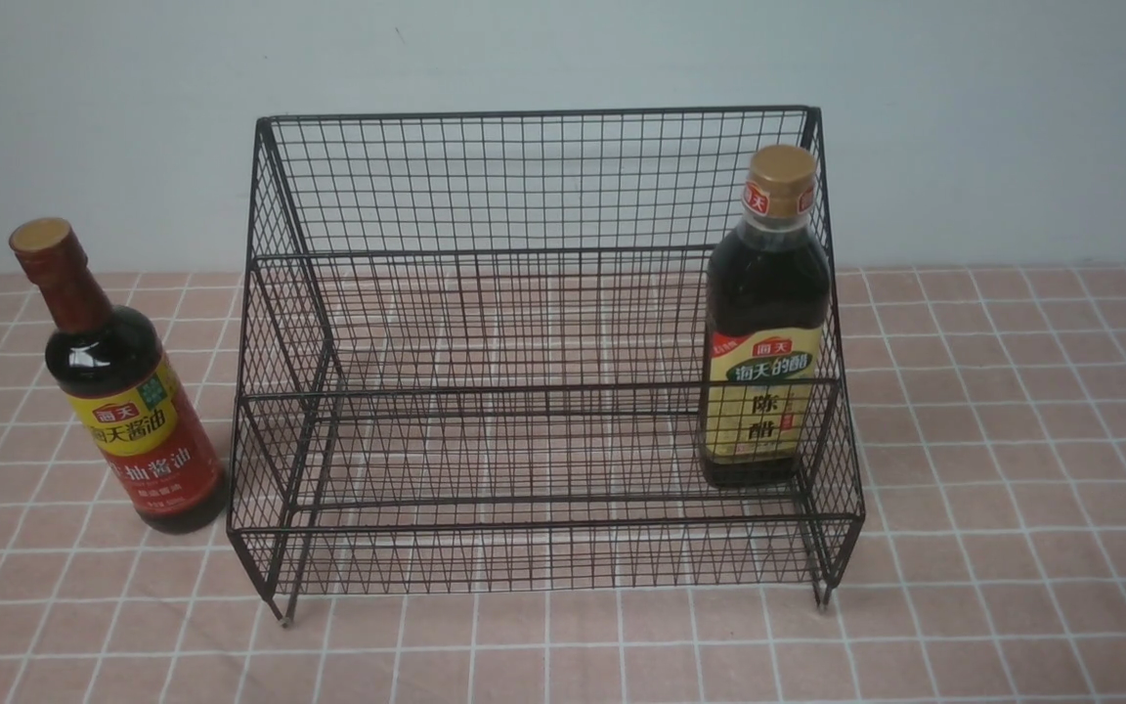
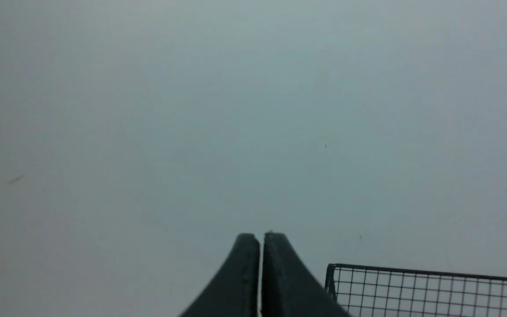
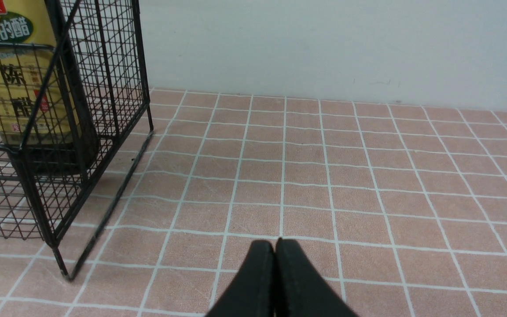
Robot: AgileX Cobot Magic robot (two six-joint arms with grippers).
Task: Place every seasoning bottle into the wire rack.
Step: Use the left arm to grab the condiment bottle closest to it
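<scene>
**Supervisor:** Where are the seasoning bottles standing?

**Operator:** I am seeing the beige-green bottle (image 1: 766, 323) standing upright inside the wire rack (image 1: 534, 181), on the lower tier at its right end. The red-yellow bottle (image 1: 123, 391) is standing upright on the tiled table (image 1: 1013, 440), outside the rack and just beside its left side.

**Supervisor:** What is the end effector state?

**Operator:** I am reading the left gripper (image 2: 261, 240) with fingers pressed together, gripping nothing and facing the pale wall (image 2: 192, 110), with the rack's top edge near it. The right gripper (image 3: 274, 246) is showing the same closed, empty state, pointing over the tiles to the rack's right, apart from it.
</scene>
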